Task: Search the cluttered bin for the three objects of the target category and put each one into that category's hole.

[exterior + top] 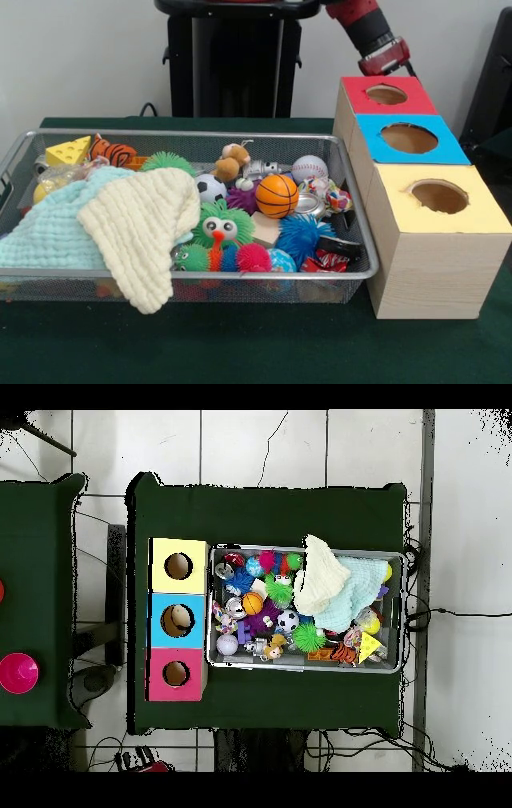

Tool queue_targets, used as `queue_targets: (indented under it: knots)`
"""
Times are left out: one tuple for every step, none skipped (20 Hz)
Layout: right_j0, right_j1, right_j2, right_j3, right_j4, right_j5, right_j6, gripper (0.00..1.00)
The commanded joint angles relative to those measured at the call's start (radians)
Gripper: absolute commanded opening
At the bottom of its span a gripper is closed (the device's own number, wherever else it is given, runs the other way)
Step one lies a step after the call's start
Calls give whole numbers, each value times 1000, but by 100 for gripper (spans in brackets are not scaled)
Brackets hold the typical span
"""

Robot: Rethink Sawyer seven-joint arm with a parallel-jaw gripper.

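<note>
Pale cloths (pixel 120 216) cover half the bin (pixel 192 276); gripper in view, open.

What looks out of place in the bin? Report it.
The cream cloth spills over the near rim of the bin in the front view, one corner hanging outside the mesh. It and a pale blue cloth blanket that end.

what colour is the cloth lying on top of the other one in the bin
Pale cream-yellow cloth, over a light mint one; clearest in the front view.
</note>
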Motion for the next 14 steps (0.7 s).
queue_targets:
  knots:
    - [-6,156,67,428,-55,436,23,100]
    - [-21,155,72,426,-73,446,39,100]
    - [-25,145,81,432,-71,461,48,100]
    - [-34,139,86,435,-75,469,60,100]
    - [-42,135,94,439,-79,473,72,100]
    - [-55,134,98,439,-92,476,81,100]
    - [-63,133,103,440,-99,479,84,100]
    - [-74,136,105,438,-111,476,88,100]
    - [-88,142,107,432,-129,473,93,100]
    - [-102,149,110,427,-149,470,97,100]
    - [-109,153,115,425,-154,469,98,100]
    - [-114,156,121,424,-156,467,102,100]
    - [-118,160,128,423,-155,462,107,100]
    - [-124,164,135,421,-159,459,112,100]
